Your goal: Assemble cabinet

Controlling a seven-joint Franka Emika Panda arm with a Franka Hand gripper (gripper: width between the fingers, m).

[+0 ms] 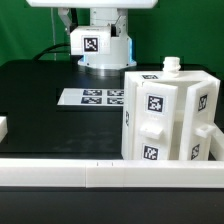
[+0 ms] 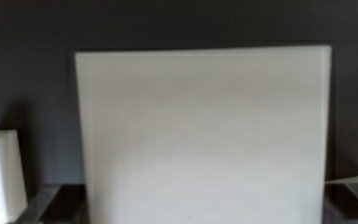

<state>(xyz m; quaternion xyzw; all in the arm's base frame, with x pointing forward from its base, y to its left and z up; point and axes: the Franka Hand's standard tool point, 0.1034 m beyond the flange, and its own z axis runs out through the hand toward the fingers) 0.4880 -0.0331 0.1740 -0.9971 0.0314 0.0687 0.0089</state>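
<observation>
Now | cabinet body [image 1: 165, 112] stands nearest, at the exterior view's right | marker board [image 1: 95, 97] behind it | far back, gripper [image 2: 202, 200] jaws wide astride white panel [image 2: 202, 120], hold unclear | step: fetching panel | next: secure it, align with body

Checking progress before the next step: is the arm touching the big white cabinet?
No, the arm hangs at the back, well clear of the cabinet standing in front.
</observation>
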